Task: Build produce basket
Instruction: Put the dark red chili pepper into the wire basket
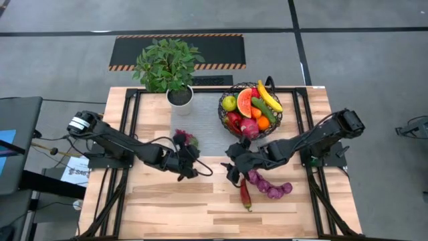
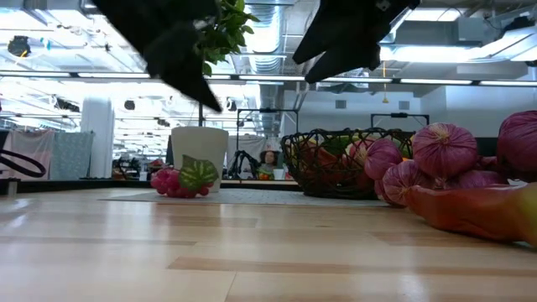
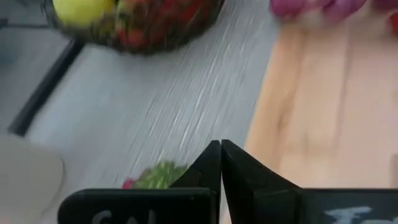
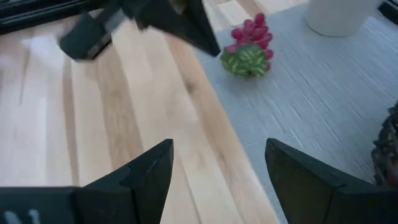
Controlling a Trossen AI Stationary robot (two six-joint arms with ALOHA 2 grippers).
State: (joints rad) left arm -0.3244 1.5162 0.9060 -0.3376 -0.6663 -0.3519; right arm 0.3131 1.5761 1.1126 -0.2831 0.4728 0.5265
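Note:
The dark wire basket (image 1: 251,112) stands at the table's far right, holding watermelon, banana, apple and other produce. A red berry bunch with a green leaf (image 1: 185,139) lies on the grey mat (image 1: 208,137), near the white plant pot (image 1: 179,96). My left gripper (image 1: 186,171) hovers shut and empty just on the near side of the bunch; its fingers (image 3: 221,146) are pressed together. My right gripper (image 4: 217,168) stands open above the table's middle, holding nothing. A string of purple bulbs (image 1: 271,186) and a red chilli (image 1: 245,194) lie on the wood near it.
The leafy potted plant (image 1: 167,63) stands at the far edge, left of the basket. In the low view the purple bulbs (image 2: 445,151) and chilli (image 2: 478,210) lie close at the right. Bare wood (image 1: 167,207) stretches along the near edge.

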